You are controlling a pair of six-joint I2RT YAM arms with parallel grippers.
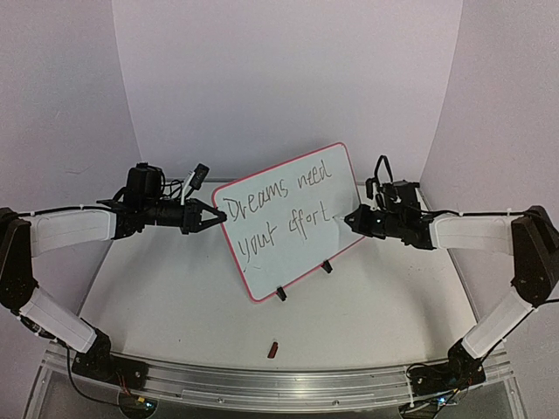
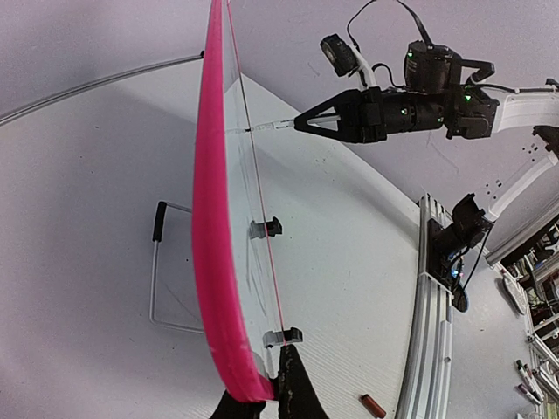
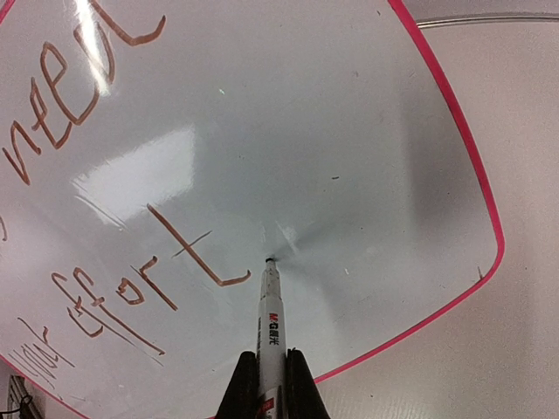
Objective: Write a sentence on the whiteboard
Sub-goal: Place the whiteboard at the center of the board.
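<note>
The whiteboard (image 1: 301, 262) stands tilted on two black clip feet and reads "Dreams need your effort" in brown ink. My left gripper (image 1: 216, 216) is shut on its left edge. In the left wrist view the pink frame (image 2: 210, 218) runs down into the left gripper (image 2: 266, 393). My right gripper (image 1: 351, 218) is shut on a white marker (image 3: 272, 314). The marker's tip touches the whiteboard (image 3: 332, 113) just right of the final "t". The black fingers (image 3: 300, 384) of the right gripper (image 3: 271, 380) clamp the marker's barrel.
A small red marker cap (image 1: 272, 350) lies on the table in front of the board, also seen as the cap (image 2: 373, 406) near the aluminium rail (image 2: 428, 332). A wire stand (image 2: 155, 262) sits behind the board. White walls close in the back and sides.
</note>
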